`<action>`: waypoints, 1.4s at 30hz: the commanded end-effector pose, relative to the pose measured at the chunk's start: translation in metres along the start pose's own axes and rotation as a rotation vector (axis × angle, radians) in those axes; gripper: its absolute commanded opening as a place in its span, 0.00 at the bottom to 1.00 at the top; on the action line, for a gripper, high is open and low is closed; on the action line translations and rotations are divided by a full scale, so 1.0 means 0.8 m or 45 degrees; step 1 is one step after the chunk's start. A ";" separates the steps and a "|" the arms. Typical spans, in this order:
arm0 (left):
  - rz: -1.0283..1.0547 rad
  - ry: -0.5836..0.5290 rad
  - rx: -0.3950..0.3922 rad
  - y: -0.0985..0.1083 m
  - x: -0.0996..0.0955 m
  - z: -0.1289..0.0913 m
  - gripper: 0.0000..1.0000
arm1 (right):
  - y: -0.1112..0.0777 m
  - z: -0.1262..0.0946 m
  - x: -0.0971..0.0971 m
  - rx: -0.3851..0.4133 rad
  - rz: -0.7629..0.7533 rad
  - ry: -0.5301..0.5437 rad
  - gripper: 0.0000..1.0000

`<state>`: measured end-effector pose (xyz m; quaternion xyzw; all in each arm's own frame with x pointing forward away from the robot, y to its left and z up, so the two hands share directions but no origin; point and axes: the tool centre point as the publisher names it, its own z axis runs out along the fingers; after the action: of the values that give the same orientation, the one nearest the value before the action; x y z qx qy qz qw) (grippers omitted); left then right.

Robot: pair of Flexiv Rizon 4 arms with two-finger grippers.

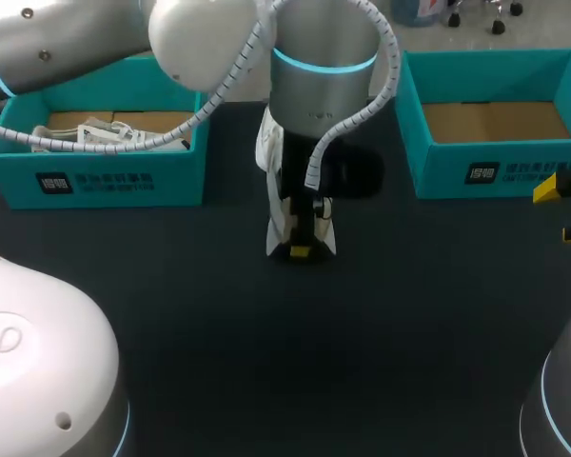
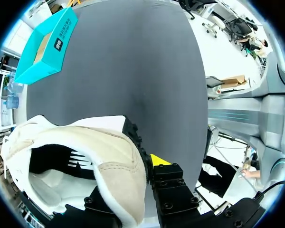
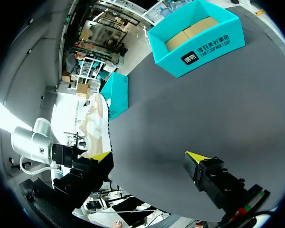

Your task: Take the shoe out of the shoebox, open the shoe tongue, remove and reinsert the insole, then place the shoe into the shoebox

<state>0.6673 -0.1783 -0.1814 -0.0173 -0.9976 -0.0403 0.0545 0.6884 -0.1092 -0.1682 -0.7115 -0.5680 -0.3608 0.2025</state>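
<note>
Fingers of left gripper (image 1: pixel 301 249) clamp shoe (image 2: pixel 85 156) by side wall, opening exposed, over table (image 1: pixel 266 362) between left shoebox (image 1: pixel 95 181) and right shoebox (image 1: pixel 495 171); seemingly steadied for tongue work. Right gripper (image 3: pixel 148 156) spread wide, empty, near right shoebox.

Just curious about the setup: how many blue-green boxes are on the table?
2. The left box stands at the head view's far left, the right box at its far right. None seems hidden.
</note>
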 end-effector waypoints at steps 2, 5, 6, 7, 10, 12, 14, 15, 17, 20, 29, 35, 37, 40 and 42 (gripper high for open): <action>0.000 -0.006 -0.004 0.000 0.003 -0.006 0.00 | -0.002 0.000 0.000 -0.002 0.002 -0.004 1.00; 0.000 -0.006 -0.004 0.000 0.003 -0.006 0.00 | -0.002 0.000 0.000 -0.002 0.002 -0.004 1.00; 0.000 -0.006 -0.004 0.000 0.003 -0.006 0.00 | -0.002 0.000 0.000 -0.002 0.002 -0.004 1.00; 0.000 -0.006 -0.004 0.000 0.003 -0.006 0.00 | -0.002 0.000 0.000 -0.002 0.002 -0.004 1.00; 0.000 -0.006 -0.004 0.000 0.003 -0.006 0.00 | -0.002 0.000 0.000 -0.002 0.002 -0.004 1.00; 0.000 -0.006 -0.004 0.000 0.003 -0.006 0.00 | -0.002 0.000 0.000 -0.002 0.002 -0.004 1.00; 0.000 -0.006 -0.004 0.000 0.003 -0.006 0.00 | -0.002 0.000 0.000 -0.002 0.002 -0.004 1.00; 0.000 -0.006 -0.004 0.000 0.003 -0.006 0.00 | -0.002 0.000 0.000 -0.002 0.002 -0.004 1.00; 0.003 -0.001 0.011 0.017 -0.001 -0.011 0.00 | -0.002 0.000 0.000 -0.002 0.002 -0.004 1.00; 0.021 0.006 0.028 0.041 -0.004 -0.017 0.00 | -0.002 0.000 0.000 -0.002 0.002 -0.004 1.00; 0.005 0.006 0.015 0.115 -0.020 -0.022 0.00 | -0.002 0.000 0.000 -0.002 0.002 -0.004 1.00; -0.013 0.018 0.018 0.165 -0.034 -0.021 0.00 | -0.002 0.000 0.000 -0.002 0.002 -0.004 1.00; -0.025 0.019 0.022 0.180 -0.038 -0.019 0.00 | -0.002 0.000 0.000 -0.002 0.002 -0.004 1.00; -0.034 0.021 0.026 0.203 -0.044 -0.018 0.00 | -0.002 0.000 0.000 -0.002 0.002 -0.004 1.00; -0.041 0.029 0.029 0.219 -0.049 -0.016 0.00 | -0.002 0.000 0.000 -0.002 0.002 -0.004 1.00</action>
<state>0.7114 -0.0410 -0.1614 -0.0020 -0.9948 -0.0778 0.0649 0.6886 -0.1092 -0.1683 -0.7114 -0.5680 -0.3609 0.2025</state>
